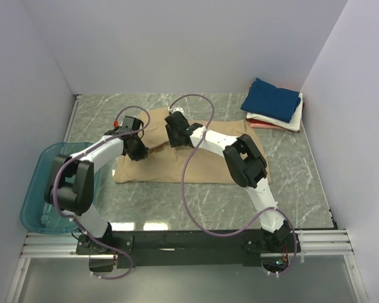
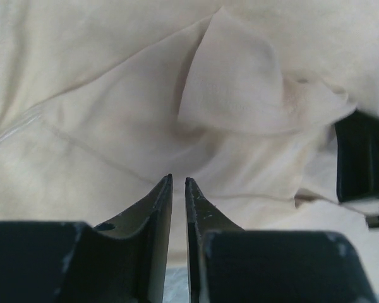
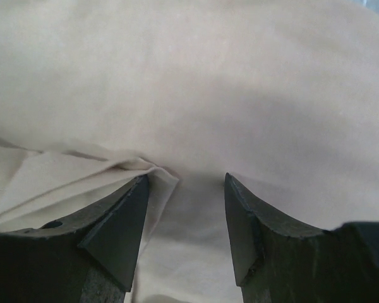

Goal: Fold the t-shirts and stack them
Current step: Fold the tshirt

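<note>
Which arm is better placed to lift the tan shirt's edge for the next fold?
Left, probably: the left gripper has its jaws almost closed at the tan t-shirt, while the right gripper stands over it with jaws part open.

**One overhead camera, two wrist cameras.**
Overhead looks down on the whole table from the near side; both wrist views sit close over the same plain tan cloth t-shirt.
</note>
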Motion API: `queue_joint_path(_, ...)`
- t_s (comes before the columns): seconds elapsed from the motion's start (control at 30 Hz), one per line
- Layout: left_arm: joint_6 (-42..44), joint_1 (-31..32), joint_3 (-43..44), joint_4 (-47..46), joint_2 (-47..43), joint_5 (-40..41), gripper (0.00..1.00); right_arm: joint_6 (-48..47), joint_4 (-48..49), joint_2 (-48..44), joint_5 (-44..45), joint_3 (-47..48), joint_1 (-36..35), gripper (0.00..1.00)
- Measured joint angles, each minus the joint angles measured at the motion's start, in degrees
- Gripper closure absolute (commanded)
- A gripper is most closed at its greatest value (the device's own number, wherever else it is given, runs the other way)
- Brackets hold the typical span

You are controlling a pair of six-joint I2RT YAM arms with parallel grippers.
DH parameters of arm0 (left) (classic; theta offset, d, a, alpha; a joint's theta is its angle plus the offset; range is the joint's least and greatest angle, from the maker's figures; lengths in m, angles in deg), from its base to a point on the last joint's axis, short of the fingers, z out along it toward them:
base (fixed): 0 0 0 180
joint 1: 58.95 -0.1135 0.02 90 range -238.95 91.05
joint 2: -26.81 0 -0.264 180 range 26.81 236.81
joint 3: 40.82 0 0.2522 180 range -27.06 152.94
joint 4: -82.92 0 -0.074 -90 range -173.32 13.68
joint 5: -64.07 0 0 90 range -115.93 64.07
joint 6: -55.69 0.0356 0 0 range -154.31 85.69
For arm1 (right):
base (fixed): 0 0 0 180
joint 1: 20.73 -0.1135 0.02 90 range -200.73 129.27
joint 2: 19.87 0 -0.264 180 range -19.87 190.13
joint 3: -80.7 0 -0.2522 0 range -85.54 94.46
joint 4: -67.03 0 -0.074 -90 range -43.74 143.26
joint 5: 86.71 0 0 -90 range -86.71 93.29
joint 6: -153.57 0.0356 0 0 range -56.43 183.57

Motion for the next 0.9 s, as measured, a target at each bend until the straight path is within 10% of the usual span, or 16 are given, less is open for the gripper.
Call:
queue_joint_path(0.6,0.28,0.09,27.28,2.32,22.80,0.28,0.74,4.92,3.10,-18.78,-6.86,-16.22,4.79,0.42)
queue_joint_path(0.9,1.66,-0.70,30.25,3.23,25.64,0.24,0.48,7.52,5.46,-21.29,-12.85,-20.00,5.44,0.42)
